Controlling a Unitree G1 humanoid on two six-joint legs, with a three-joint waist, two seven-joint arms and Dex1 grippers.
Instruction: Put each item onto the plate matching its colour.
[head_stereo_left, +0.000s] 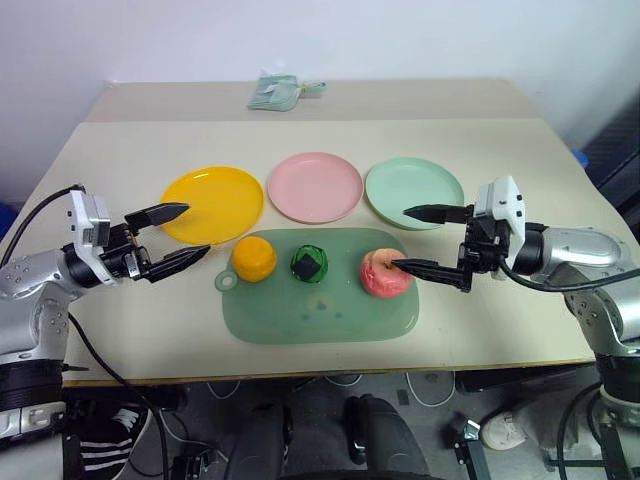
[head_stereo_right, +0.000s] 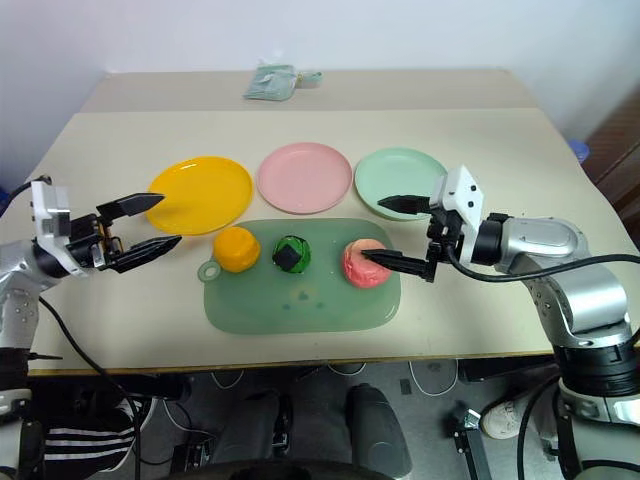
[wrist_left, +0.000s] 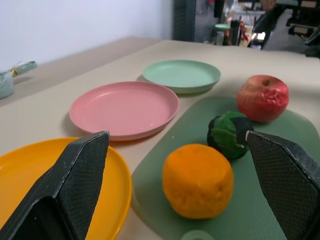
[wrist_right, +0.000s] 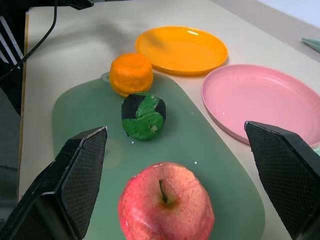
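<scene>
- Nothing sorted: yellow-orange round toy fruit (head_stereo_left: 254, 259), dark green faceted ball (head_stereo_left: 309, 264), pink-red peach-like fruit (head_stereo_left: 384, 273) all on pale green cutting mat (head_stereo_left: 320, 310).
- Yellow plastic plate (head_stereo_left: 213, 203), pink plate (head_stereo_left: 315, 186), mint green plate (head_stereo_left: 413, 192) empty, far of mat.
- Left gripper (head_stereo_left: 175, 236) spread, left of orange fruit; right gripper (head_stereo_left: 425, 240) spread, near finger at pink-red fruit.

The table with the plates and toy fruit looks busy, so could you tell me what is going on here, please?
A two-armed robot is sorting toy food onto plates by colour, and nothing is placed yet. The orange fruit, green ball and red apple all sit on the green mat. The yellow plate, pink plate and green plate are empty. The right hand is open near the apple; the left hand is open beside the orange fruit.
</scene>
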